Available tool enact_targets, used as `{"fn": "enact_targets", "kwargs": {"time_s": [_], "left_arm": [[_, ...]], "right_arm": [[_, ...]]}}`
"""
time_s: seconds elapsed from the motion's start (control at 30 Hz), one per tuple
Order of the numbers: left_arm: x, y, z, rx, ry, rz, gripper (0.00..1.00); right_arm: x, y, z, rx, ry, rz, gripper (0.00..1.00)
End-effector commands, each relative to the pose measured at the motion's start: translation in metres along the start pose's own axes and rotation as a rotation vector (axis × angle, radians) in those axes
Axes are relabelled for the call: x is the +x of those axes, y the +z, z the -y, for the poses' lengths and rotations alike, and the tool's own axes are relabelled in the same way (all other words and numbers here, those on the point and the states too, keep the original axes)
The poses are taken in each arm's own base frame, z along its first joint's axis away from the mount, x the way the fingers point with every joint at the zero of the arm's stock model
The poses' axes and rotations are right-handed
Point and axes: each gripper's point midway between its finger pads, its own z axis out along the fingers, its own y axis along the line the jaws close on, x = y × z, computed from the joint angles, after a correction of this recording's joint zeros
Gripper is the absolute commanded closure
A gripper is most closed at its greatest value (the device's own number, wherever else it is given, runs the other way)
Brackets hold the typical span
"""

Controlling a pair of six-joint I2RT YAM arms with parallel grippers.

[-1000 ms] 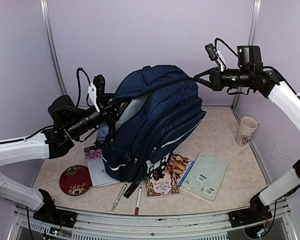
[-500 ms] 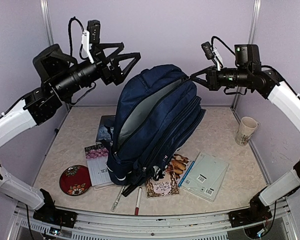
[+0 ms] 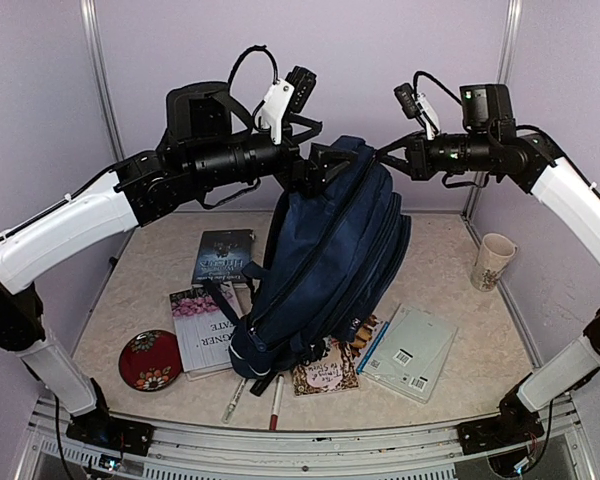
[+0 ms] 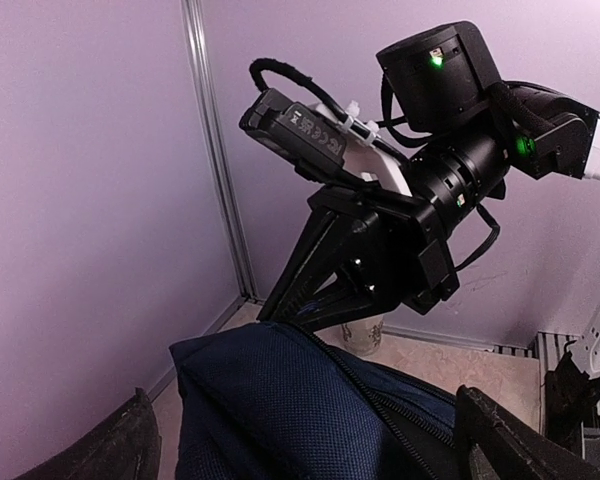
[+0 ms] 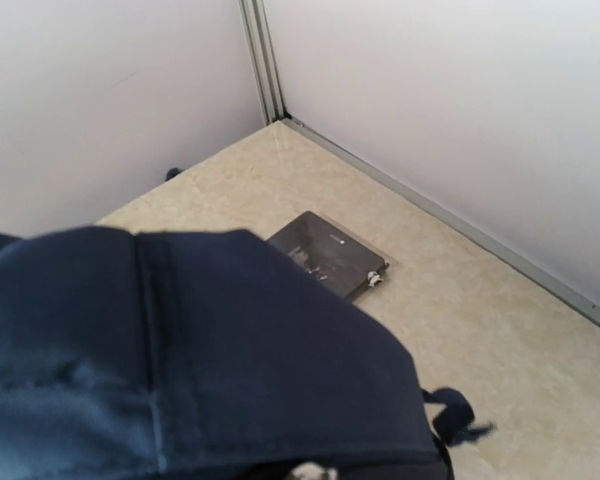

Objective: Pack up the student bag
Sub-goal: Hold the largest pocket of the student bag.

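Pale lilac walls close in a beige speckled surface, and the student bag stands upright at its middle, navy with thin white stripes, its base near the front edge. The right tool reaches in from the right at the bag's top and is clenched on the fabric there. In the left wrist view its closed fingers come down onto the bag's top edge. The left tool sits at the same peak from the left side, released and spread wide. Its two fingertips show at the bottom corners of its own camera view, with the crown of the bag between them and not gripped. The two tools are just beside each other above the bag. Left of the bag lie a dark book, a pink-covered book and a red dish. A floral notebook and two pens lie at its base. A pale booklet and a mug lie to its right.
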Motion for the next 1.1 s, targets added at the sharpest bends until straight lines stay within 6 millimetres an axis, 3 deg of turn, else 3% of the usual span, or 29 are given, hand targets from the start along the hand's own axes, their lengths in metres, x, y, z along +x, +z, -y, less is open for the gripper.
{"fn": "enact_targets", "kwargs": {"time_s": [0.0, 0.2, 0.3, 0.4, 0.57, 0.6, 0.63, 0.67, 0.77, 0.9, 0.97, 1.07], "left_arm": [[0.019, 0.008, 0.006, 0.046, 0.029, -0.099, 0.01], [0.037, 0.019, 0.014, 0.074, 0.065, -0.170, 0.01], [0.053, 0.025, -0.004, -0.021, 0.102, -0.242, 0.01], [0.053, 0.022, -0.032, -0.185, 0.132, -0.261, 0.08], [0.044, 0.013, -0.035, -0.221, 0.184, -0.245, 0.49], [0.046, 0.014, -0.033, -0.204, 0.183, -0.245, 0.61], [0.045, 0.014, -0.032, -0.191, 0.179, -0.240, 0.85], [0.043, 0.014, -0.030, -0.179, 0.177, -0.228, 0.97], [0.026, 0.011, -0.025, -0.152, 0.192, -0.146, 1.00], [-0.015, -0.012, -0.025, -0.180, 0.251, 0.029, 1.00], [-0.035, -0.030, -0.028, -0.217, 0.276, 0.114, 1.00], [-0.053, -0.057, -0.023, -0.228, 0.337, 0.214, 1.00]], "right_arm": [[-0.038, -0.012, -0.010, -0.003, -0.055, 0.102, 1.00], [-0.044, -0.014, -0.010, 0.012, -0.065, 0.110, 1.00], [-0.049, -0.016, -0.011, 0.013, -0.071, 0.118, 1.00], [-0.057, -0.020, -0.012, 0.024, -0.085, 0.127, 1.00], [-0.070, -0.028, -0.013, 0.041, -0.111, 0.154, 1.00], [-0.073, -0.029, -0.013, 0.044, -0.115, 0.161, 1.00], [-0.075, -0.030, -0.013, 0.048, -0.117, 0.166, 1.00], [-0.078, -0.031, -0.012, 0.056, -0.118, 0.170, 1.00], [-0.087, -0.037, -0.006, 0.101, -0.128, 0.195, 1.00], [-0.101, -0.051, 0.006, 0.177, -0.154, 0.223, 1.00], [-0.096, -0.055, 0.018, 0.196, -0.142, 0.217, 1.00], [-0.069, -0.055, 0.043, 0.191, -0.085, 0.192, 1.00]]}}
